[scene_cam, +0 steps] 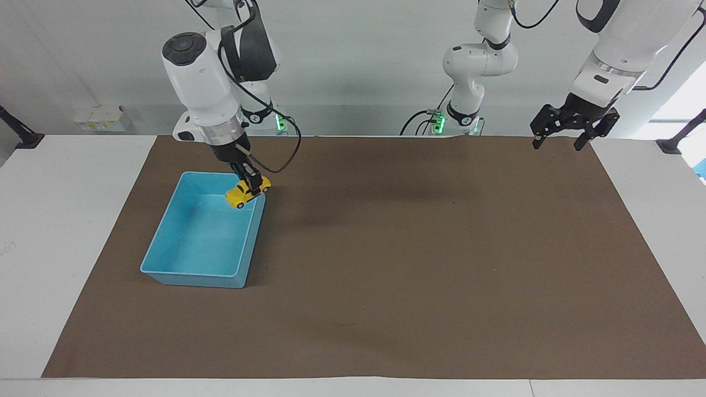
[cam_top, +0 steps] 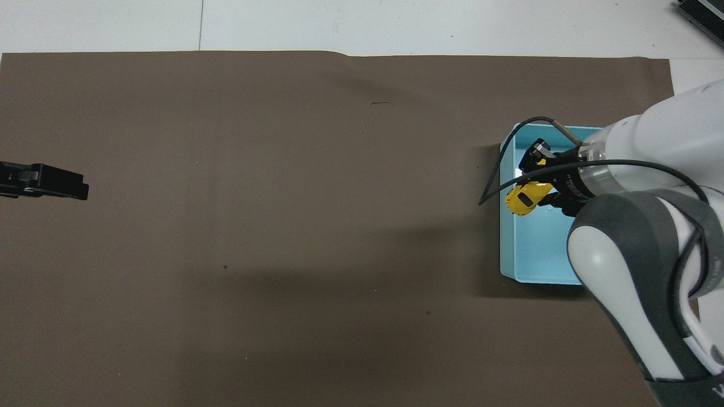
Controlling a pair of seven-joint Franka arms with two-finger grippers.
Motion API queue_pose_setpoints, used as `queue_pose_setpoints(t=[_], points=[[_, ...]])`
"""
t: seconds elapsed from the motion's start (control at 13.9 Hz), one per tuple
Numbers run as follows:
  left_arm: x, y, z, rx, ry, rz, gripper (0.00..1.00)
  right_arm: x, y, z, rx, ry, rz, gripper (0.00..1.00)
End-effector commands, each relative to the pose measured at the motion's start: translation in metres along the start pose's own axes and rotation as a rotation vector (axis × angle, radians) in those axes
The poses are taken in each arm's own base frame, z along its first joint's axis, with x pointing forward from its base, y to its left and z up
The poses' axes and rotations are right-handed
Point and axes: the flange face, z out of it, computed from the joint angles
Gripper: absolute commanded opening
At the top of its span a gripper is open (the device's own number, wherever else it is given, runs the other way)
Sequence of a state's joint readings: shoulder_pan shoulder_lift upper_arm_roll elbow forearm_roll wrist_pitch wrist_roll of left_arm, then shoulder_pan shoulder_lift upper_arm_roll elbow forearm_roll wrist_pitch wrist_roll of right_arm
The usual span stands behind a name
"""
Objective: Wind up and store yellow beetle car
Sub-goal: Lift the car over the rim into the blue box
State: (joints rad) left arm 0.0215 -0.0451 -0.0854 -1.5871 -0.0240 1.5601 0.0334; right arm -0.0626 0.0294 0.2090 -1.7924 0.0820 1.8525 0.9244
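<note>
The yellow beetle car [scene_cam: 246, 193] [cam_top: 525, 198] hangs in the air, about level, with my right gripper [scene_cam: 250, 183] [cam_top: 544, 183] shut on its body. It is by the middle of the blue tray's [scene_cam: 165, 242] [cam_top: 529, 260] long side, just inside the rim that faces the table's middle. My left gripper [scene_cam: 560, 138] [cam_top: 51, 182] waits open, raised over the mat's edge at the left arm's end, holding nothing.
A brown mat [scene_cam: 419, 264] [cam_top: 271, 226] covers most of the white table. The blue tray stands on it at the right arm's end. A black cable [scene_cam: 287, 149] loops beside the right wrist.
</note>
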Motion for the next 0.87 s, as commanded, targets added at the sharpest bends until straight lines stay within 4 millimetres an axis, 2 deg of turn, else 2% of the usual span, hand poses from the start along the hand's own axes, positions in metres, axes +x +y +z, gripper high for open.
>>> queue_pose_setpoints(t=[0.0, 0.43, 0.79], points=[[-0.006, -0.003, -0.006, -0.008, -0.002, -0.014, 1.00, 0.019, 0.026, -0.007, 0.013, -0.035, -0.091, 0.00], [-0.006, -0.003, -0.006, -0.008, -0.002, -0.014, 1.00, 0.065, 0.075, -0.010, 0.000, -0.047, -0.279, 0.00], [-0.006, -0.003, -0.006, -0.008, -0.002, -0.014, 1.00, 0.074, 0.090, -0.001, -0.047, -0.026, -0.484, 0.00]])
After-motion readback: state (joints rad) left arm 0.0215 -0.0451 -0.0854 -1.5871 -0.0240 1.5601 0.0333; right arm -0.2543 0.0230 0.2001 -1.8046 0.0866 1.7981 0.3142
